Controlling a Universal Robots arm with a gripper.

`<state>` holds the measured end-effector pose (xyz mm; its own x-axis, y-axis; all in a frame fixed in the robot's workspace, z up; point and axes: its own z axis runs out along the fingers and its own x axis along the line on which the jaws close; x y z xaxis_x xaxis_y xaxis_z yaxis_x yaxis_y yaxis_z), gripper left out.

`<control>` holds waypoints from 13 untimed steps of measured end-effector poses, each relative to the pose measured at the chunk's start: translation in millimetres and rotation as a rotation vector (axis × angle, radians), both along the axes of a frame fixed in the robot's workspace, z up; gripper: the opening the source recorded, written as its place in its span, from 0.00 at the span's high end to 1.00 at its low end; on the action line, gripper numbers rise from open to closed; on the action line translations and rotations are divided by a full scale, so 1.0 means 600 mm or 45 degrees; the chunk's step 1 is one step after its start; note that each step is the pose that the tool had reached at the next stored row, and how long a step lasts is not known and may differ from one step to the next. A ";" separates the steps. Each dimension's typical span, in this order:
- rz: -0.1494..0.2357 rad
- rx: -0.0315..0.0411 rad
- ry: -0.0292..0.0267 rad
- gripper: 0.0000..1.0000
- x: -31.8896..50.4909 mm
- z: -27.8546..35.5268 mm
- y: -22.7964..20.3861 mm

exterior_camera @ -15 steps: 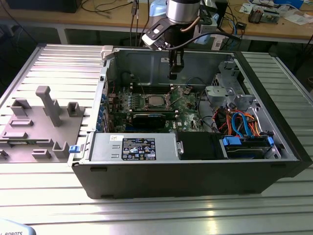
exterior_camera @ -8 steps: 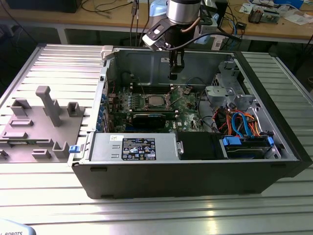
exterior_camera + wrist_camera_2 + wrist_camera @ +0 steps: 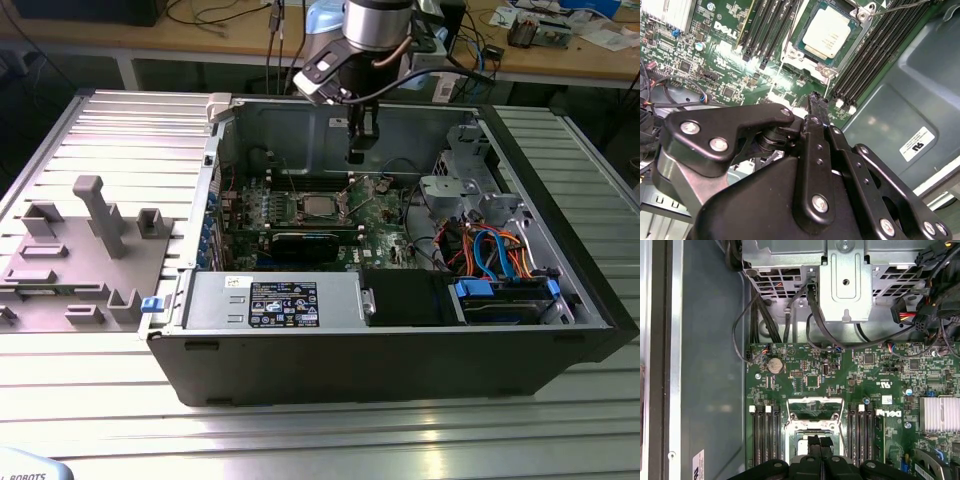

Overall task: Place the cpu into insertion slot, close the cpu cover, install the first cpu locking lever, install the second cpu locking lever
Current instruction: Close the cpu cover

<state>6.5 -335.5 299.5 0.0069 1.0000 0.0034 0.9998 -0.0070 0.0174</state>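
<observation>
While cpu [image 3: 829,34] sits seated in insertion slot [image 3: 795,48], fingers [image 3: 816,107] hang clenched and empty above; chip judged light, stiff, fragile: grip edges only.

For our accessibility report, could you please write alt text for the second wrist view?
The cpu, silver top up, sits in the slot on the green board. The black gripper, shut and empty, hovers above the board near it.

cpu [image 3: 826,34] — seated flat in insertion slot [image 3: 837,59] | cpu cover [image 3: 815,400] — raised open
</observation>
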 end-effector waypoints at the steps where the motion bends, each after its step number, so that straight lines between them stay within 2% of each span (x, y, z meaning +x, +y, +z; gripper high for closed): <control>1: 0.000 -0.0001 0.0001 0.89 0.001 0.000 0.0000; 13: 0.000 -0.0001 0.0001 0.89 0.006 -0.004 0.0000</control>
<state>10.1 -335.5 297.2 0.0068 1.0000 0.0033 0.9998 -0.0069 0.0173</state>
